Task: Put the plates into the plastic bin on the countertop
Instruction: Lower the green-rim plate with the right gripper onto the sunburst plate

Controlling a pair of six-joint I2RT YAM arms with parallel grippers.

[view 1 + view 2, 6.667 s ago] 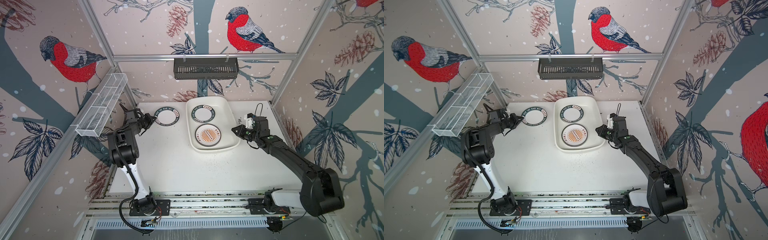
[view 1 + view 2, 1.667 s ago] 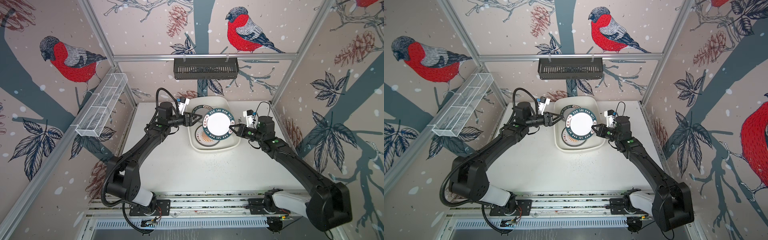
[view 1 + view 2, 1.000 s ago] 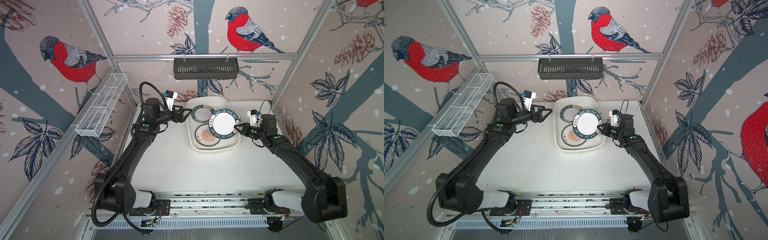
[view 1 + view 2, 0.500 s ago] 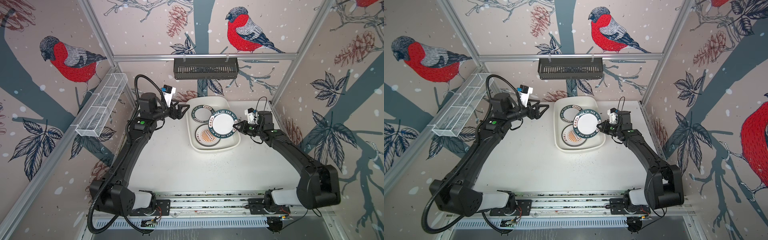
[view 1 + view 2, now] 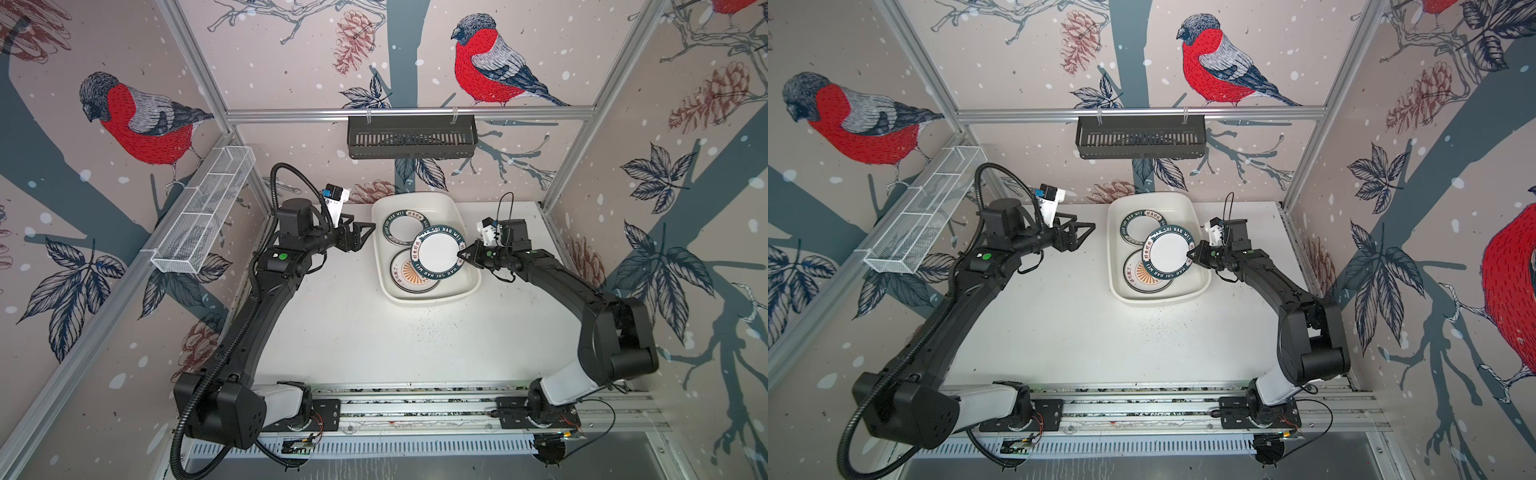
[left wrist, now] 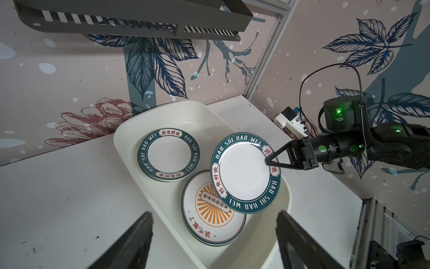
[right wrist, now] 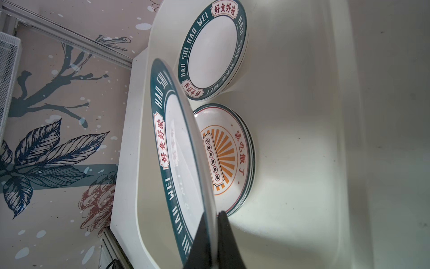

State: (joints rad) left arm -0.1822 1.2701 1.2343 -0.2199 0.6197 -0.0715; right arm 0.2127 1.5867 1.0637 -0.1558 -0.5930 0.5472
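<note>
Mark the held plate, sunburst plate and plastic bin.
held plate (image 5: pixel 438 254): in a top view, white centre.
sunburst plate (image 6: pixel 207 214): left wrist view, orange rays.
plastic bin (image 5: pixel 428 299): in a top view, near rim.

We see the plastic bin (image 6: pixel 200 116) on the countertop (image 6: pixel 58 198), close to the papered wall (image 6: pixel 58 81), on which a black slatted basket (image 6: pixel 130 21) hangs higher up. In the bin lie a teal-rimmed plate (image 6: pixel 168 157), nearer the wall, and a sunburst plate (image 6: pixel 209 216) beside it; further rims show beneath each. The right gripper (image 6: pixel 267 161) pinches the rim of the held plate (image 6: pixel 245 172), also teal-rimmed, which hangs tilted over the bin and hides part of the sunburst plate; we cannot tell whether the two touch. In the foreground the left gripper (image 6: pixel 214 213) stands empty, its dark fingers (image 6: pixel 135 237) spread wide
</note>
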